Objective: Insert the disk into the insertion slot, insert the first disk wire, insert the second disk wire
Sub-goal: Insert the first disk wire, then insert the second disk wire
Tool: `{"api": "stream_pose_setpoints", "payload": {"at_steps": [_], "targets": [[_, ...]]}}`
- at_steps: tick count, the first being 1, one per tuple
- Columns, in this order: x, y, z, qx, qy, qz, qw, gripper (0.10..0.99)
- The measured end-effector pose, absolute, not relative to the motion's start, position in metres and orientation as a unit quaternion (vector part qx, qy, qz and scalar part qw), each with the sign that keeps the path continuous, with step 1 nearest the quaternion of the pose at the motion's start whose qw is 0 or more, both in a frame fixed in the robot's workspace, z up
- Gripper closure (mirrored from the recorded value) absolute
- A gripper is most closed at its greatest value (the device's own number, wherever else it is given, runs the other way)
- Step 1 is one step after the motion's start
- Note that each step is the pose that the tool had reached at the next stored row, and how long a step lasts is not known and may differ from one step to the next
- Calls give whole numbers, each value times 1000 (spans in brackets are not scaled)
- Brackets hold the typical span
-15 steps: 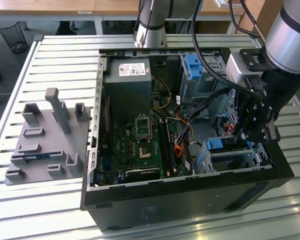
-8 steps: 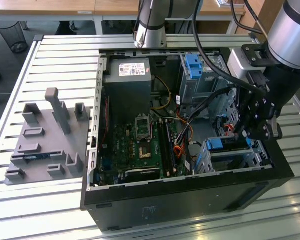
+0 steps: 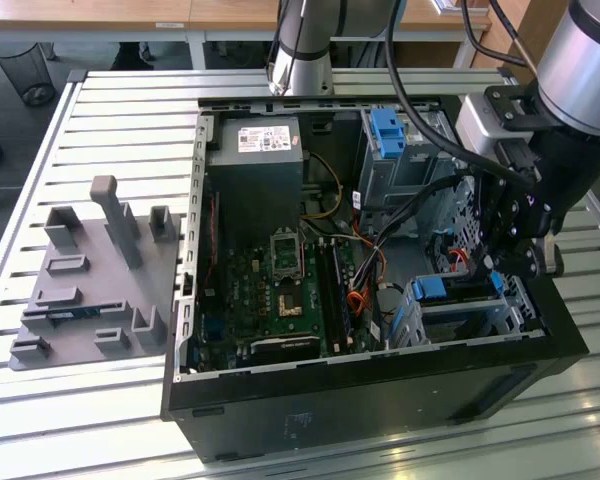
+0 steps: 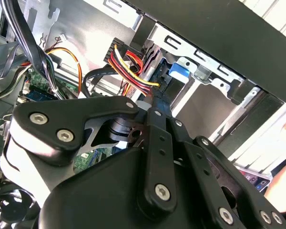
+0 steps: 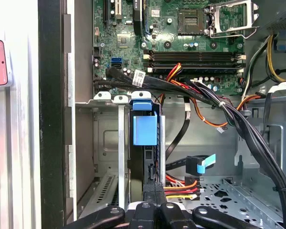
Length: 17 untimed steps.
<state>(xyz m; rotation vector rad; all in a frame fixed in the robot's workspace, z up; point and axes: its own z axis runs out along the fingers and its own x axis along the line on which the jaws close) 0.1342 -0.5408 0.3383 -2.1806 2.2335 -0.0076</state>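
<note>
So the disk [image 3: 448, 291] is already sitting in the slot [image 3: 480, 318], down at the front corner of the case [image 3: 380, 400] on the exterior view's right. In the first wrist view you see the disk [image 5: 145, 130] edge-on, its blue carrier tab poking up out of the slot [image 5: 106, 143], with the board [image 5: 181, 28] past it.

The gripper [image 3: 498, 275] is reaching down into the case right by the slot. In both wrist views the gripper [image 4: 157, 98] [image 5: 154, 189] has its fingers pinched together at the tips. A red and yellow wire [image 4: 133, 71] [image 5: 181, 188] runs straight into them, so it looks clamped on that wire's end, close to the disk's [image 4: 178, 70] blue carrier. Whether the plug is actually seated in the disk, can't tell, the fingers hide it.

There's also a black cable with a blue plug [image 5: 202, 164] lying loose on the case floor, apart from the disk and not in the gripper.

Other stuff: a taller cage [image 3: 385, 150] with a blue latch sits further back in the case. The whole thing is on a slatted table [image 3: 130, 110], with a grey tray [image 3: 90, 300] off on the exterior view's left
</note>
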Motion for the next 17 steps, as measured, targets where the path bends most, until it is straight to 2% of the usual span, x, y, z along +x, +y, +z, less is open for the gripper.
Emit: {"api": "stream_pose_setpoints", "payload": {"at_steps": [17], "targets": [[134,-541,347,-699,716,-1,9,980]]}}
